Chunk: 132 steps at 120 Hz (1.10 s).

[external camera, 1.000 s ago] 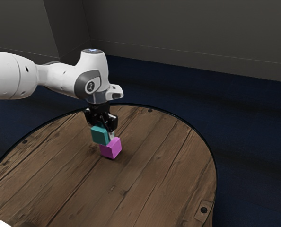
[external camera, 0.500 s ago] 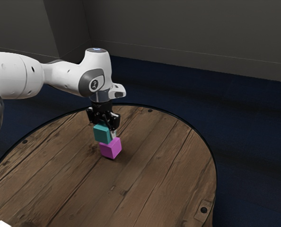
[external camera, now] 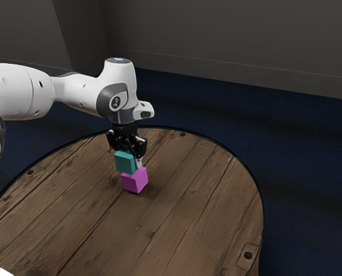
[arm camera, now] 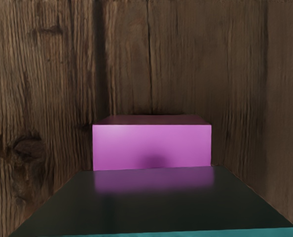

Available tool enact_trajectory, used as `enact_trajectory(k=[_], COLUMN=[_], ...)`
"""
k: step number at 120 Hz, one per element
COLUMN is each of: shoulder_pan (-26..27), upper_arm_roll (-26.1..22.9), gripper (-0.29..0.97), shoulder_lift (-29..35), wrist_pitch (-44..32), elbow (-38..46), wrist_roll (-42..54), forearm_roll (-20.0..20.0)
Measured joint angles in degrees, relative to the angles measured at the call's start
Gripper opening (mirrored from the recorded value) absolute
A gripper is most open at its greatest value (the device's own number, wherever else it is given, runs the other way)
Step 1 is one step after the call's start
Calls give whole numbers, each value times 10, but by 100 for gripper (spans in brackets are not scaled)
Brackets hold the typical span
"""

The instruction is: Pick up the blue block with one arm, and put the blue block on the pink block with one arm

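Exterior view: a round table (external camera: 177, 230) of rough, dark-grained wooden planks with a thin dark rim carries a smooth, matte pink block (external camera: 134, 181), a plain cube. Directly over it, offset a little toward the exterior view's left, hangs the blue block (external camera: 124, 164), a teal-toned cube. The gripper (external camera: 125, 154) pinches it from two sides with its black fingers narrowly apart. Whether the cubes touch cannot be told.

Wrist view: the blue block's (arm camera: 151, 202) flat face lies under the hand, with the pink block (arm camera: 151, 145) just beyond it on knotted, cracked wood (arm camera: 48, 74).
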<state>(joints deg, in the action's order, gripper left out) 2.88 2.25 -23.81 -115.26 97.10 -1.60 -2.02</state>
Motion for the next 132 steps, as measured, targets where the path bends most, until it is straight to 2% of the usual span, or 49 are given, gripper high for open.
enact_trajectory(k=[72,84,106,118,132], shoulder_pan=[0,-1,-1,-2,-8], upper_arm_roll=[-1,-1,-1,-1,-4], gripper=[32,43,56,60,64], shoulder_lift=[-29,-29,-28,-7,78], wrist_pitch=[0,0,1,13,41], elbow=[-20,-20,-21,-46,-50], wrist_roll=[5,8,14,16,19], forearm_roll=[-1,3,7,5,-5])
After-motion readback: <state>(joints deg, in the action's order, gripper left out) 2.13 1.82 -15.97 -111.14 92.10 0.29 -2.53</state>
